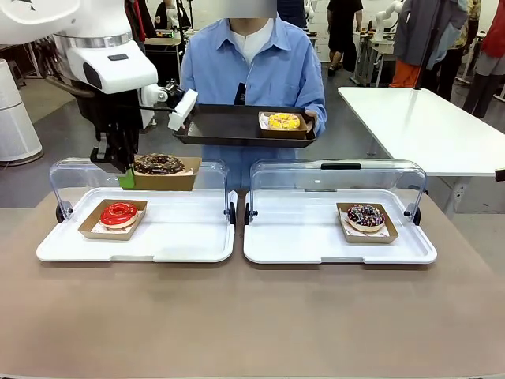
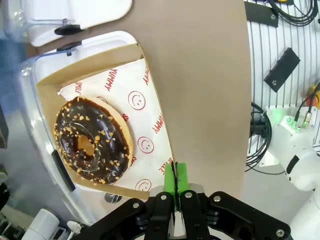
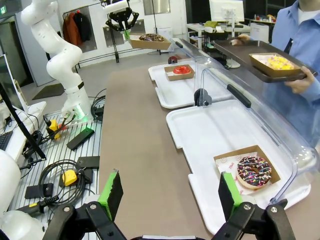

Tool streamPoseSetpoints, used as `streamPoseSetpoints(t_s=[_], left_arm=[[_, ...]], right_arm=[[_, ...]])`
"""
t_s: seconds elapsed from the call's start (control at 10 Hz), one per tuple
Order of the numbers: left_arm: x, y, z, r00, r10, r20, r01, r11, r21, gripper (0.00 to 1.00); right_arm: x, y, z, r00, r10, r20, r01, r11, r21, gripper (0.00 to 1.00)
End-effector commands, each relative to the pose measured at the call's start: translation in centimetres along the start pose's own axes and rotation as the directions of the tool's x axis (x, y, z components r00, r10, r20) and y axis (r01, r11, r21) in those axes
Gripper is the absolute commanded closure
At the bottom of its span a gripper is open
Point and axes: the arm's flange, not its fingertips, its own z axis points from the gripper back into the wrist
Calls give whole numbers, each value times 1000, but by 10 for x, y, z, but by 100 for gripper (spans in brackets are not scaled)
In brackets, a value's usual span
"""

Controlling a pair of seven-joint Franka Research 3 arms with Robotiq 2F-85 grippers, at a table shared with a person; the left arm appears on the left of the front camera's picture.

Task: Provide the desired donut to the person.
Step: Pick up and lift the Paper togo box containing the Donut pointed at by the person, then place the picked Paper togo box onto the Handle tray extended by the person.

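A: Front view?
B: The left gripper point(image 1: 125, 175) pinches the edge of a cardboard tray point(image 1: 167, 181) holding the chocolate donut point(image 1: 158, 163), lifted above the left white tray point(image 1: 181, 237); the person point(image 1: 254, 67) holds a dark tray point(image 1: 229, 125) bearing a yellow donut point(image 1: 283, 121).
A: Left wrist?
B: Fingers point(image 2: 181, 177) pressed together on the cardboard rim; donut just beside.
A: Right wrist?
B: The right gripper point(image 3: 171, 192) is spread wide above the table point(image 3: 140, 150), near the sprinkled donut point(image 3: 253, 171).

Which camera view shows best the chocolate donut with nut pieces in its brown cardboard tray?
The left wrist view: the chocolate donut with nut pieces lies close, seen from above. The front view shows it small, from the side. The right wrist view shows it far off and tiny.
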Motion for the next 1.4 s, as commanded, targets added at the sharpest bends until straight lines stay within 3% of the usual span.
streamPoseSetpoints(t_s=[0.0,1.3], left_arm=[[-9,4,-5,1000,7,8,-7,1000,-8,100],[-10,6,-3,1000,16,5,-16,1000,-9,100]], right_arm=[[-1,1,1,1000,13,8,-13,1000,5,0],[-1,1,1,1000,13,8,-13,1000,5,0]])
